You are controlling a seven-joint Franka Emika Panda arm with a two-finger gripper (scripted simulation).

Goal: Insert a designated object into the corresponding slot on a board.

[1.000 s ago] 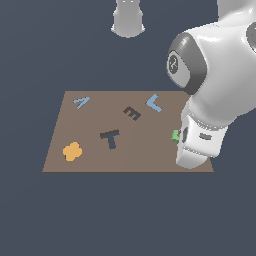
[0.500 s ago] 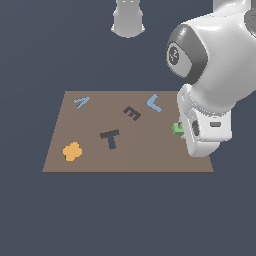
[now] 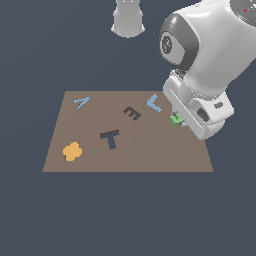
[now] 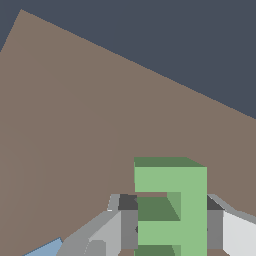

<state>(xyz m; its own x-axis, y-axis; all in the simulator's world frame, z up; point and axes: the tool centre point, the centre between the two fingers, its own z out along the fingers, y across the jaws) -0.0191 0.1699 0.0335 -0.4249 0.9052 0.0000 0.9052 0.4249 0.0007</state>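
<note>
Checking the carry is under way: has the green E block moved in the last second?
Yes. The green E block, held in the end effector, has shifted toward the light blue L on the brown board, up and to the exterior view's left.

We can find no printed words, numbers, brands or labels anywhere. The only things we can read are shapes that look like letters. On the brown board we see a light blue V near one far corner. We see a light blue L too. A dark E-shaped slot is cut into the board between them. A bigger dark navy T lies nearer the front. The green block in the end effector looks like a letter E in the wrist view, facing backward.
</note>
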